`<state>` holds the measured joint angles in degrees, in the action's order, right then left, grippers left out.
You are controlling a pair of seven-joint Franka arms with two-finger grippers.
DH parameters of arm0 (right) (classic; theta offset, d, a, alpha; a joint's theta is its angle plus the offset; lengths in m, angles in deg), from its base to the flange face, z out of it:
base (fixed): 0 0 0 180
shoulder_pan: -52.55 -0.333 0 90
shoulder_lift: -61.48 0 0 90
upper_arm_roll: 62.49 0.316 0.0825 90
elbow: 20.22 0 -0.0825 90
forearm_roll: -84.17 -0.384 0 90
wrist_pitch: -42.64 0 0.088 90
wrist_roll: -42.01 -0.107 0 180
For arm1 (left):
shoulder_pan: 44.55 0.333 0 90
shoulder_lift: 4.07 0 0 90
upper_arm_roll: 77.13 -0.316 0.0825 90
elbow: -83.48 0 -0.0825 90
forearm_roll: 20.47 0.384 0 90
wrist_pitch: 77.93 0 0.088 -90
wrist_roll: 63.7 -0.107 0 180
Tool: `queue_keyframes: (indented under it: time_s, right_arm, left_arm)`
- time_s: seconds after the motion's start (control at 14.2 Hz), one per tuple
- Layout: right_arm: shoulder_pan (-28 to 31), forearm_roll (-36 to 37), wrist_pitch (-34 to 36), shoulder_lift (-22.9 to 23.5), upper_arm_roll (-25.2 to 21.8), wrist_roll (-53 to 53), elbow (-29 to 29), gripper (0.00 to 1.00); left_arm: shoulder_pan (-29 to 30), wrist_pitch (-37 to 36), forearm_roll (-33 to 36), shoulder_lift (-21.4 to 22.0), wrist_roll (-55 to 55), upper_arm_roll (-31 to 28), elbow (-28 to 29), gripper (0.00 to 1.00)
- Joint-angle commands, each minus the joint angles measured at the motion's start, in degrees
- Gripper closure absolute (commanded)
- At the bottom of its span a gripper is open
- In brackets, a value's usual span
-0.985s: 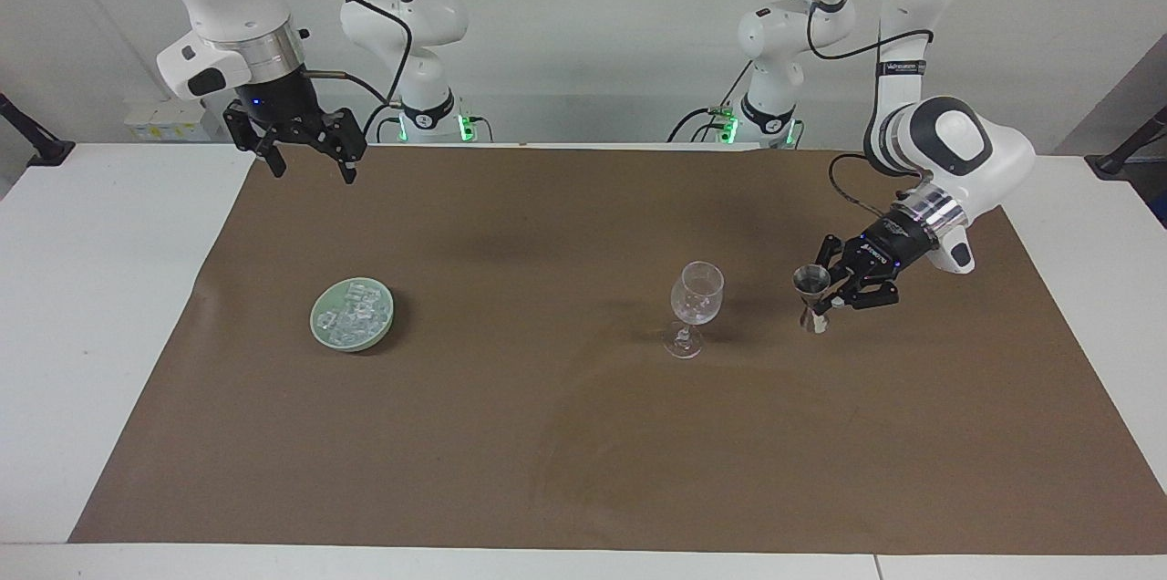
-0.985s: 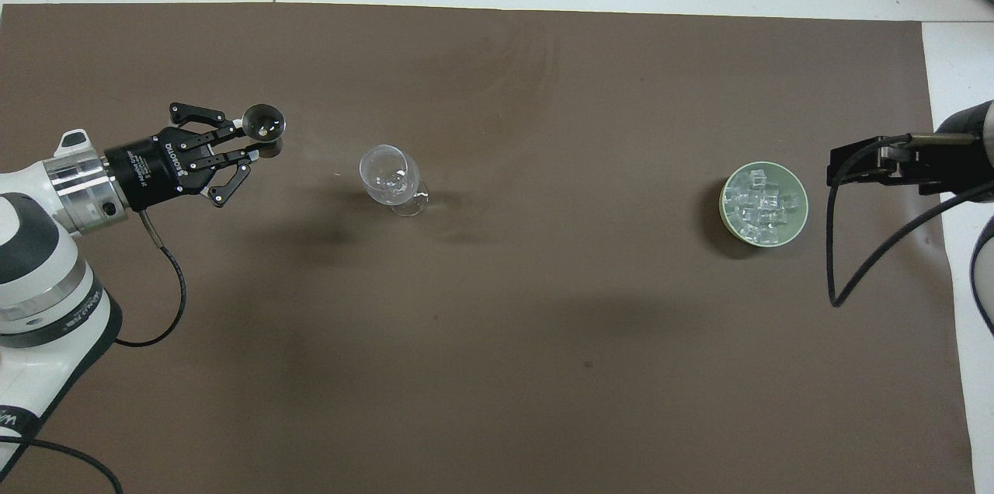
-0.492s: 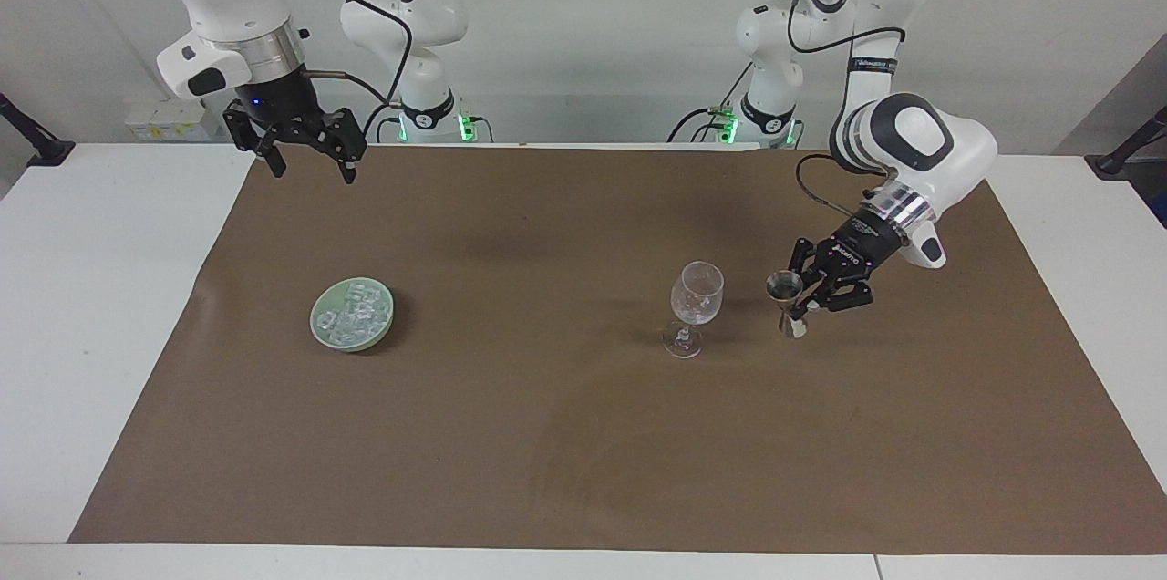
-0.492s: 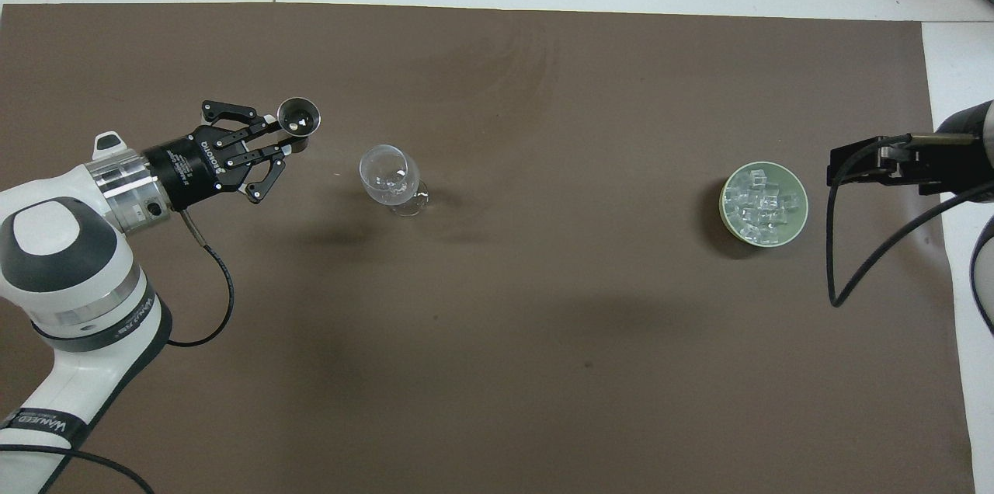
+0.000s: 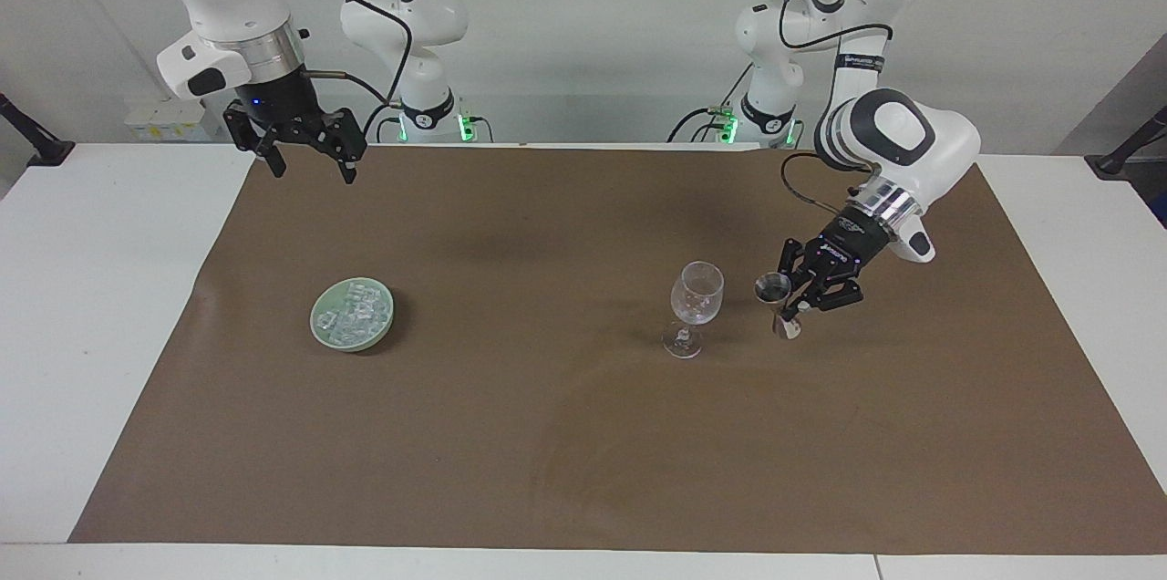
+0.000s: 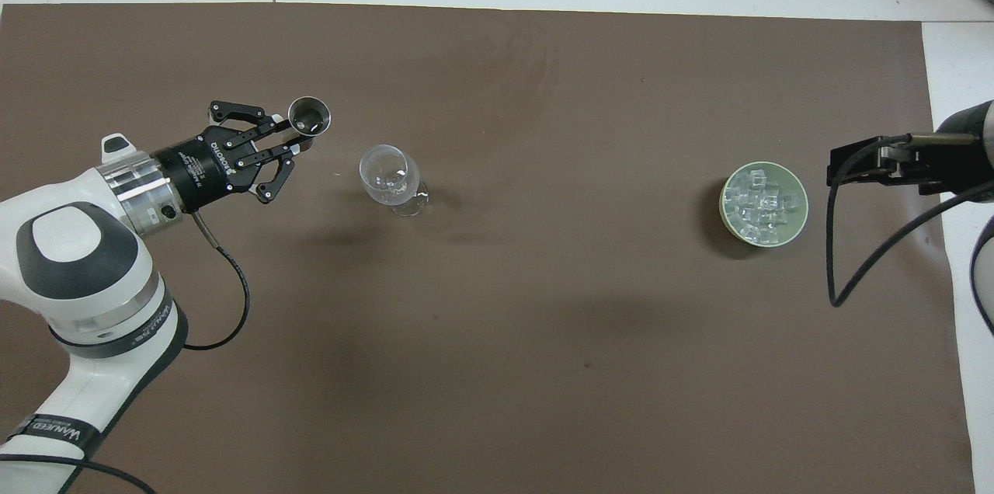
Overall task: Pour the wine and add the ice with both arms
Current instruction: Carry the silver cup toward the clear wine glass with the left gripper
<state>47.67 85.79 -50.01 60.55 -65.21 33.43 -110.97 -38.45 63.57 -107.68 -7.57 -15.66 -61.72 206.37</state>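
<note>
A clear wine glass (image 5: 697, 293) (image 6: 386, 174) stands upright on the brown mat and looks empty. My left gripper (image 5: 791, 311) (image 6: 291, 138) is shut on a small metal jigger (image 5: 773, 291) (image 6: 309, 115), held nearly upright well above the mat beside the glass, toward the left arm's end. No wine shows; I cannot tell what the jigger holds. The ice (image 5: 356, 313) (image 6: 761, 203) is heaped in a pale green dish (image 5: 319, 329) (image 6: 726, 206) toward the right arm's end. My right gripper (image 5: 311, 171) (image 6: 842, 166) waits open in the air over the mat's corner.
The brown mat (image 5: 547, 434) covers most of the white table (image 5: 91, 288). A black cable (image 6: 854, 261) hangs from the right arm's wrist beside the dish.
The left arm has carried the jigger over the mat toward the wine glass and stands close beside it. The right arm, the glass and the dish have not moved.
</note>
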Motion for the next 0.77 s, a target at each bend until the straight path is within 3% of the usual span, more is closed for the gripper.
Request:
queue_keyframes:
  time_s: [0.0,0.7]
  right_arm:
    - [0.57,-0.3,-1.3,-1.35,0.18,0.94,-1.8,0.0]
    - [0.57,-0.3,-1.3,-1.35,0.18,0.94,-1.8,0.0]
  left_arm:
    - [-2.32,2.63,-1.55,3.49,-0.13,-0.91,2.97,1.0]
    - [-7.24,10.19,-1.55,6.13,-0.84,-0.82,5.43,1.0]
